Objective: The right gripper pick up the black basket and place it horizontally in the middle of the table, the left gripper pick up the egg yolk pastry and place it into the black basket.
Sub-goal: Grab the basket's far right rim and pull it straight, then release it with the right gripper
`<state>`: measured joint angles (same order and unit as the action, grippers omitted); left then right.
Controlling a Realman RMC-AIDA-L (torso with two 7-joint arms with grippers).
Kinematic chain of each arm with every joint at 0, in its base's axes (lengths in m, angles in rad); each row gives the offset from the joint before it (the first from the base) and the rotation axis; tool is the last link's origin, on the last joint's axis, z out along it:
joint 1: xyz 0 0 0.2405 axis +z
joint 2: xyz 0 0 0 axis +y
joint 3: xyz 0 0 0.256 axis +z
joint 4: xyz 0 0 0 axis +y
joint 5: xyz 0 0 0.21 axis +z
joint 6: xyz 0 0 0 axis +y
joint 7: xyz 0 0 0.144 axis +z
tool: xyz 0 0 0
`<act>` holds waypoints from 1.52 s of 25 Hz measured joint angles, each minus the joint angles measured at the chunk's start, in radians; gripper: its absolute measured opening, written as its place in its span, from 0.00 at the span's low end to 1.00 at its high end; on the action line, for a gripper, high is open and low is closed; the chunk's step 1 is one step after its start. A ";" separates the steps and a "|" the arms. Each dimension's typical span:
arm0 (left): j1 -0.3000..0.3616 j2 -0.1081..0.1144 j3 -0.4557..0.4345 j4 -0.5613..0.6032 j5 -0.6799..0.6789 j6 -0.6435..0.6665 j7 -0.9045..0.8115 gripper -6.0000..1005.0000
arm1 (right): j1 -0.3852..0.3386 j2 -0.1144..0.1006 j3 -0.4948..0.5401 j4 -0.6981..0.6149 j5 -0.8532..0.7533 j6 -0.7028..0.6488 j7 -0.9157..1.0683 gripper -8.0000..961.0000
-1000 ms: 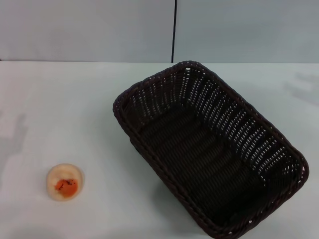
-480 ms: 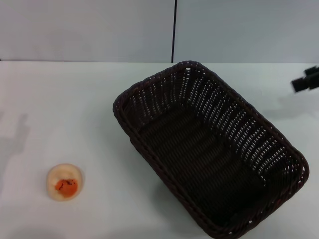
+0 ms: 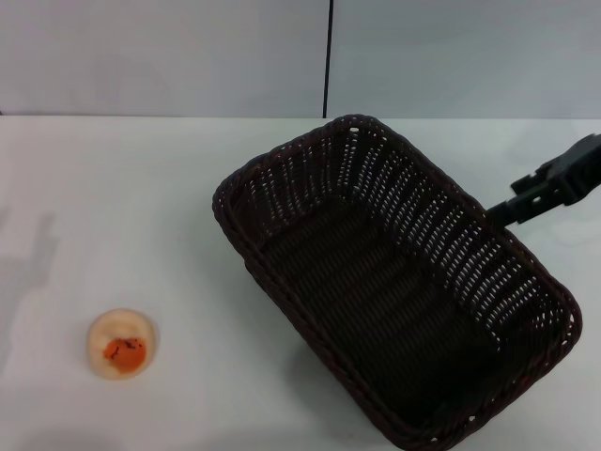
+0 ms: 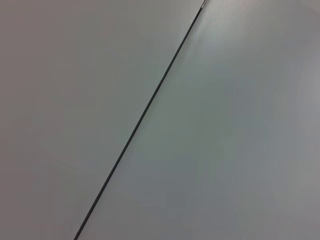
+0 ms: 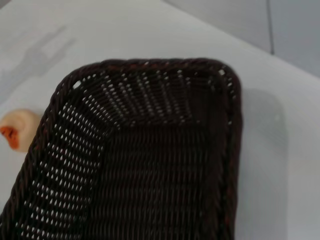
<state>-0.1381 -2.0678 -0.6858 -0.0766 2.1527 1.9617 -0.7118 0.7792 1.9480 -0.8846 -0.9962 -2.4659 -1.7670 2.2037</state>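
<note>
The black basket [image 3: 394,282] lies at an angle on the white table [image 3: 141,188], right of centre, and it is empty. The egg yolk pastry [image 3: 120,344] sits on the table at the front left, well apart from the basket. My right gripper [image 3: 502,212] reaches in from the right edge, its tip just above the basket's right rim. The right wrist view looks down into the basket [image 5: 150,160], with the pastry [image 5: 17,129] beside its left rim. My left gripper is out of view; its wrist view shows only a wall.
A grey wall with a dark vertical seam [image 3: 329,56] stands behind the table. It also shows in the left wrist view [image 4: 145,110]. Bare tabletop lies between pastry and basket.
My right arm has come into the head view from the right edge and moved left and down to the basket's right rim. The basket and the pastry have not moved.
</note>
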 joint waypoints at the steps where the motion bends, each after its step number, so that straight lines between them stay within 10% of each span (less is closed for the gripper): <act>1: 0.000 0.000 0.000 0.000 0.000 -0.001 0.000 0.65 | 0.003 0.001 -0.011 0.009 0.000 0.005 0.000 0.69; 18: 0.000 -0.002 0.000 -0.002 0.001 -0.006 0.000 0.65 | 0.007 0.038 -0.106 0.103 -0.008 0.081 -0.014 0.65; 30: 0.000 -0.002 0.002 -0.003 0.001 -0.013 -0.001 0.65 | 0.008 0.037 -0.099 0.097 -0.013 0.074 -0.014 0.24; 38: 0.001 -0.003 0.002 -0.005 0.001 -0.016 -0.001 0.65 | -0.015 0.036 -0.048 0.047 0.035 0.072 -0.015 0.21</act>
<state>-0.1375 -2.0708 -0.6841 -0.0817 2.1537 1.9461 -0.7133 0.7645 1.9840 -0.9327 -0.9496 -2.4311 -1.6952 2.1885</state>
